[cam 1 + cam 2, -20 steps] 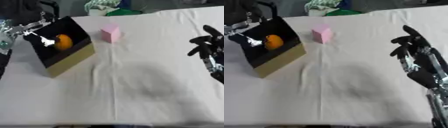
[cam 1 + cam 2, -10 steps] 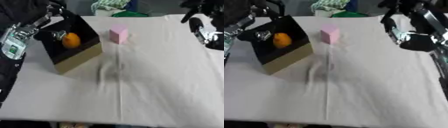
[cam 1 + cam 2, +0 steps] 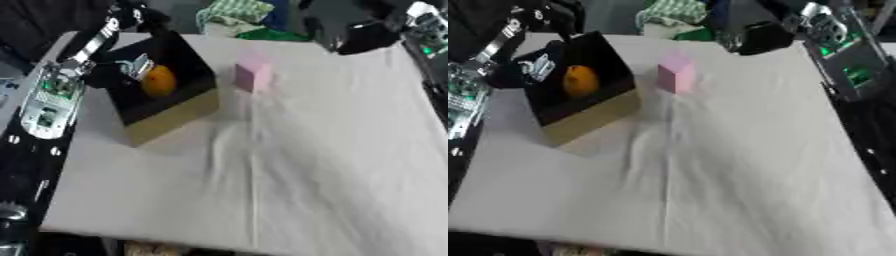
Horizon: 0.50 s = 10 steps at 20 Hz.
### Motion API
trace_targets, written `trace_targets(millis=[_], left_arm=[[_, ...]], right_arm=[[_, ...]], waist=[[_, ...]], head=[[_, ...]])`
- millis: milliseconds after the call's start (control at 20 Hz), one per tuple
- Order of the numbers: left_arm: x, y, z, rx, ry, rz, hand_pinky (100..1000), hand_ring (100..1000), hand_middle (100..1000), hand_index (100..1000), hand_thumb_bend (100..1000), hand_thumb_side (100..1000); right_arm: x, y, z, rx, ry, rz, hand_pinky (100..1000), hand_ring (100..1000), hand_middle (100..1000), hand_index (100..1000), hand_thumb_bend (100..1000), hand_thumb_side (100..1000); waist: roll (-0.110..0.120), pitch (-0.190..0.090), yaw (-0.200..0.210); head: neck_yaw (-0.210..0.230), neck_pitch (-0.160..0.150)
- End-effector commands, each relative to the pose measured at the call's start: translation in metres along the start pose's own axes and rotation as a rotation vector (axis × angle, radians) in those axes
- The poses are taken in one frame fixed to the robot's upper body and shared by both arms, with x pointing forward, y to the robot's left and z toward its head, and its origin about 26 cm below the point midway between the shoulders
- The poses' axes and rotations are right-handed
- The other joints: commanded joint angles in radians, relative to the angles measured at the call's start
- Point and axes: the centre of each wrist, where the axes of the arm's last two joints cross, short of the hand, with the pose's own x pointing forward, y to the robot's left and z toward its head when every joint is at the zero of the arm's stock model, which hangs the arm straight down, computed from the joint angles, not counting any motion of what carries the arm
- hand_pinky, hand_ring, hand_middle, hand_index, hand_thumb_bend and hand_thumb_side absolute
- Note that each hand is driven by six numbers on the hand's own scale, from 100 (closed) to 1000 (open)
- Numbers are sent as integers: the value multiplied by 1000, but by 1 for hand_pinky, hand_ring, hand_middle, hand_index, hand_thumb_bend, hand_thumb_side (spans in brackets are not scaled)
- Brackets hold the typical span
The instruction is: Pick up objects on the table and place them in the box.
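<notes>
A black box [image 3: 175, 107] with a tan side lies tilted at the table's left, its opening facing up. An orange [image 3: 159, 81] sits inside it. A pink block [image 3: 254, 76] stands on the white cloth just right of the box. My left arm runs up the left edge, and my left hand [image 3: 134, 65] is at the box's left rim, a silvery part of it beside the orange. My right hand [image 3: 759, 37] hangs dark and blurred over the far edge, beyond and to the right of the pink block, apart from it.
The white cloth [image 3: 289, 170] covers the table, with creases near its middle. Green and white clutter [image 3: 234, 11] lies past the far edge. My right forearm [image 3: 843, 47] crosses the upper right corner.
The camera has shifted, so the whole picture has moved. My right hand has gone from the right side to the far edge, closer to the pink block. My left hand stays at the box.
</notes>
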Motion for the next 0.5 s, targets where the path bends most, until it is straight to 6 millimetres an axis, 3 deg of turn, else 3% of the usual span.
trace_targets(millis=[50, 350, 500], left_arm=[[26, 3, -17, 38, -89, 50, 703, 586, 601, 812, 100, 592], [55, -3, -26, 39, -172, 128, 702, 581, 595, 813, 100, 601], [61, -4, -28, 30, -195, 149, 701, 579, 594, 815, 100, 606]], right_arm=[[-14, -2, -11, 29, 69, 56, 933, 749, 867, 1000, 100, 205], [-31, 9, -25, 29, 216, 153, 943, 842, 932, 1000, 100, 224], [-34, 17, -31, 62, 285, 262, 941, 912, 986, 1000, 100, 329]], waist=[[-2, -10, 17], [-13, 2, 76], [-15, 4, 93]], head=[[-25, -23], [-67, -44], [-80, -48]])
